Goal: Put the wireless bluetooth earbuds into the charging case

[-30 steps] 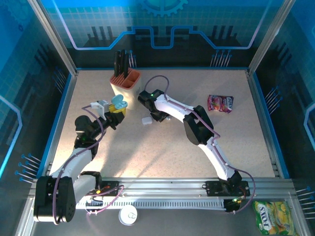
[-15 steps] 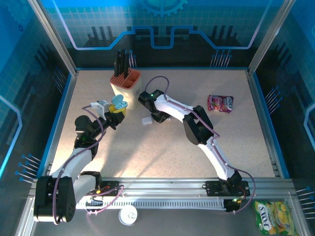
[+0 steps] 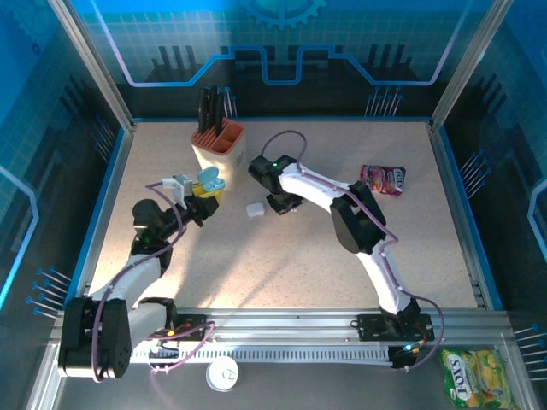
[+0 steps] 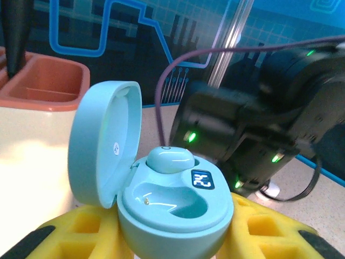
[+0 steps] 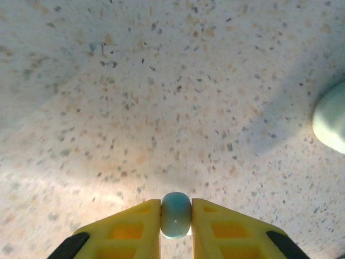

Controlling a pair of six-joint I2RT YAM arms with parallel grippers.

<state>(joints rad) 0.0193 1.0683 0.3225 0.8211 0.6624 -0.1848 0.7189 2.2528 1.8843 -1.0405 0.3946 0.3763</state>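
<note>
My left gripper (image 4: 173,244) (image 3: 202,195) is shut on a light-blue charging case (image 4: 175,202) (image 3: 208,179), held upright with its lid swung open to the left. One light-blue earbud (image 4: 170,159) sits in the far slot; the near slot is empty. My right gripper (image 5: 176,220) (image 3: 282,205) hangs just above the table to the right of the case. It is shut on a second small light-blue earbud (image 5: 176,213), pinched between the yellow fingers (image 5: 135,229).
A cream holder with an orange rim (image 3: 218,145) stands right behind the case. A small white piece (image 3: 254,208) lies on the table between the grippers, another at the edge of the right wrist view (image 5: 330,124). A pink packet (image 3: 383,179) lies at the right.
The right gripper has closed on the earbud and shifted slightly right, away from the white piece. The left gripper with the case has moved a little to the right.
</note>
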